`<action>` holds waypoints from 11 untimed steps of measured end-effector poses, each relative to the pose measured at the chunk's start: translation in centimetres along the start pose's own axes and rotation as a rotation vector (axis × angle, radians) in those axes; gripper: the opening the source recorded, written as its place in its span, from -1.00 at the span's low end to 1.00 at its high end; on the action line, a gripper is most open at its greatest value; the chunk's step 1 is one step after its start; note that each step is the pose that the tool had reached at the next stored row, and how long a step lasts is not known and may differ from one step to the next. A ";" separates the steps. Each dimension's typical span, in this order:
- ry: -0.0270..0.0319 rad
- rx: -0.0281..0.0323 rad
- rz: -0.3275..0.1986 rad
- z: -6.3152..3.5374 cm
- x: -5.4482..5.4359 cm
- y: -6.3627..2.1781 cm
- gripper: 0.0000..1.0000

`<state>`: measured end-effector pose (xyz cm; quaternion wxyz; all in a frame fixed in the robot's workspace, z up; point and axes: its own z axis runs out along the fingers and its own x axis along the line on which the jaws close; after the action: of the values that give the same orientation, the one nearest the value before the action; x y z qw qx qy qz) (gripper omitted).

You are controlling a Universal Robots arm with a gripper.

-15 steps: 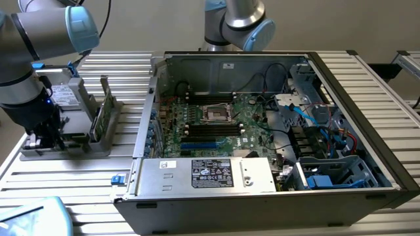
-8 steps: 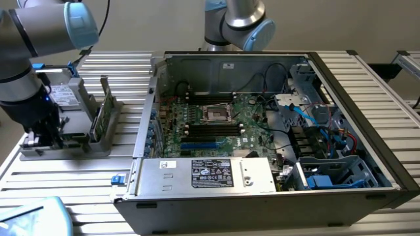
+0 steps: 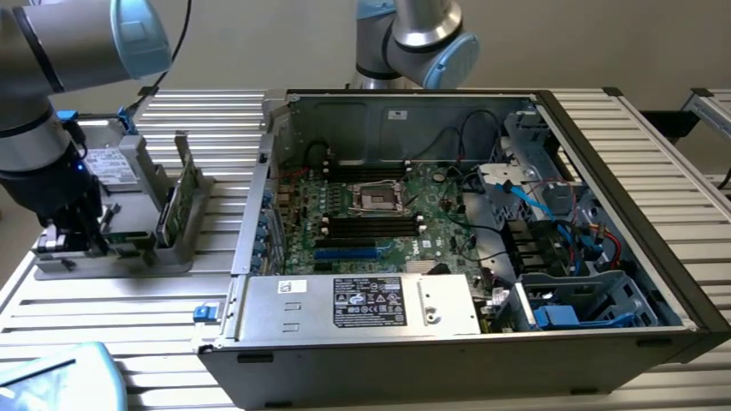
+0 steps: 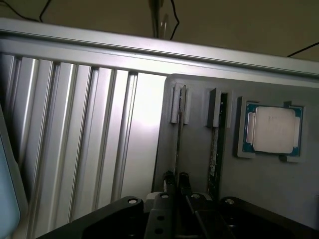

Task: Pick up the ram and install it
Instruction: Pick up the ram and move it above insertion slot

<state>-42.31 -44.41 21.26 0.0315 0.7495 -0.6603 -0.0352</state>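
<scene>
The ram [image 4: 178,134] is a thin green stick seen edge-on, standing in a slot of the grey holder [image 4: 195,149]. My gripper [image 4: 177,180] straddles its middle, with the fingertips [image 4: 169,180] pressed against both faces, shut on it. A second green stick [image 4: 215,149] stands in the neighbouring slot. In the exterior view my gripper [image 3: 71,244] reaches down into the holder [image 3: 115,261] at the exterior view's left, beside the open computer case [image 3: 457,240].
A square silver processor chip [image 4: 271,130] lies in a pocket of the holder beside the sticks. An upright green board [image 3: 174,205] and a grey drive [image 3: 115,167] stand on the holder. The motherboard's dark memory slots [image 3: 371,224] lie inside the case. The table is ribbed metal [image 3: 103,325].
</scene>
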 end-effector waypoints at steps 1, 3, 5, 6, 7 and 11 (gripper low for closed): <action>-0.0001 -0.0007 0.000 -0.08 0.0 -0.02 -0.73; -0.0002 -0.0023 0.000 -0.23 0.0 -0.04 -0.73; -0.0005 -0.0037 0.000 -0.39 0.0 -0.08 -0.73; -0.0006 -0.0046 0.000 -0.49 0.0 -0.09 -0.73; -0.0007 -0.0055 0.000 -0.60 0.0 -0.08 -0.73; -0.0011 -0.0078 0.000 -1.03 0.0 -0.08 -0.73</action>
<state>-42.13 -44.41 22.28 0.0341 0.7494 -0.6602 -0.0382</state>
